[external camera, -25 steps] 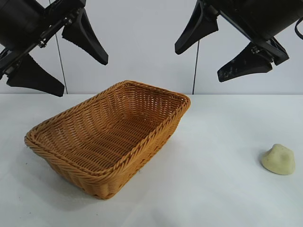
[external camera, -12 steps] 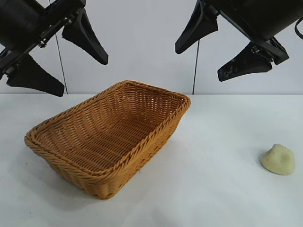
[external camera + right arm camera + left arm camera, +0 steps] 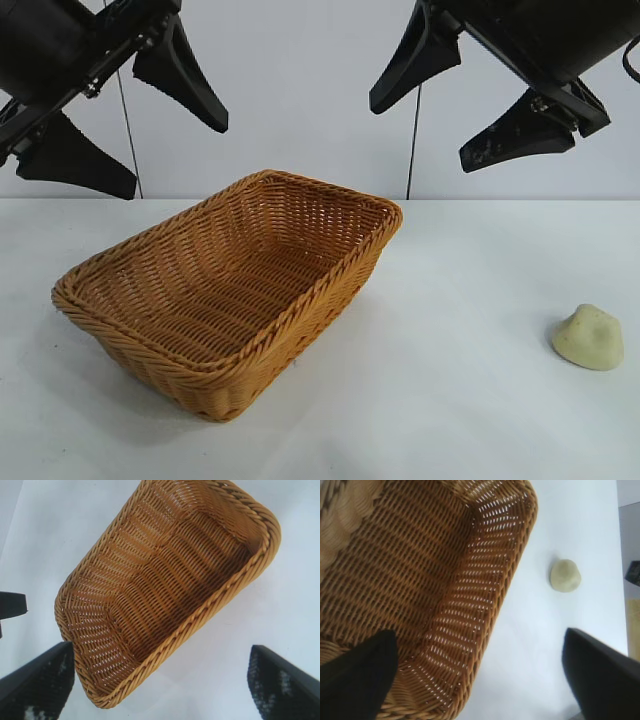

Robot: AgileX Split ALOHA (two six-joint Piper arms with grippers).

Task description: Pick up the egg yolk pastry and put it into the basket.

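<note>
The egg yolk pastry (image 3: 588, 338), a small pale cream dome, rests on the white table at the right; the left wrist view also shows the pastry (image 3: 565, 575), past the basket's end. The orange-tan wicker basket (image 3: 150, 345) stands left of centre with nothing in it, and its rim (image 3: 522, 545) (image 3: 215, 607) shows in both wrist views. My left gripper (image 3: 128, 152) hangs high above the table at the upper left, open, holding nothing. My right gripper (image 3: 418, 136) hangs high at the upper right, open and holding nothing, well above the pastry.
The white table (image 3: 440, 300) spreads between basket and pastry. A pale wall stands behind, with thin dark vertical lines (image 3: 412, 160). In the right wrist view the other arm's black finger (image 3: 11, 605) shows at one side.
</note>
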